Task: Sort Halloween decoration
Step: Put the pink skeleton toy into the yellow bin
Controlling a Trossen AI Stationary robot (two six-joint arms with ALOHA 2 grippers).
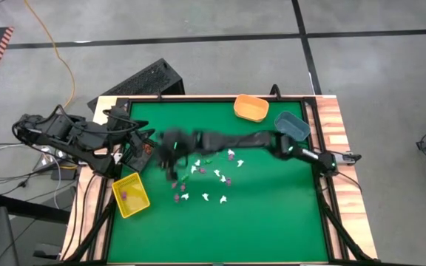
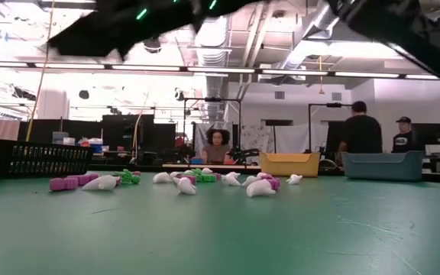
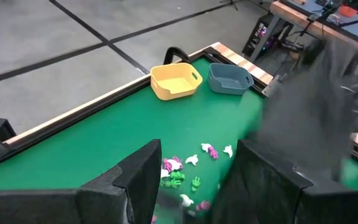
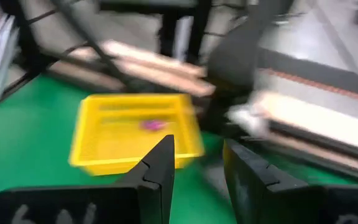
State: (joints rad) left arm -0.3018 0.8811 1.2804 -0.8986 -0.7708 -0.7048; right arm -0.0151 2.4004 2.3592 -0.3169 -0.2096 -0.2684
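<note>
Right gripper (image 1: pixel 170 157) stretched across the green table (image 1: pixel 272 214), fingers (image 4: pixel 160 165) parted with nothing between them. Ahead of it, yellow bin (image 4: pixel 135 132) with one purple trinket (image 4: pixel 154 125) inside. Halloween decoration (image 1: pixel 209 177), a scatter of white, purple and green pieces, just beside and behind that gripper. Left gripper (image 3: pixel 194 180) near the table's left edge, close beside the right one, fingers spread wide, empty. Orange bin (image 1: pixel 251 108) and blue bin (image 1: pixel 292 126) close together at the far corner.
</note>
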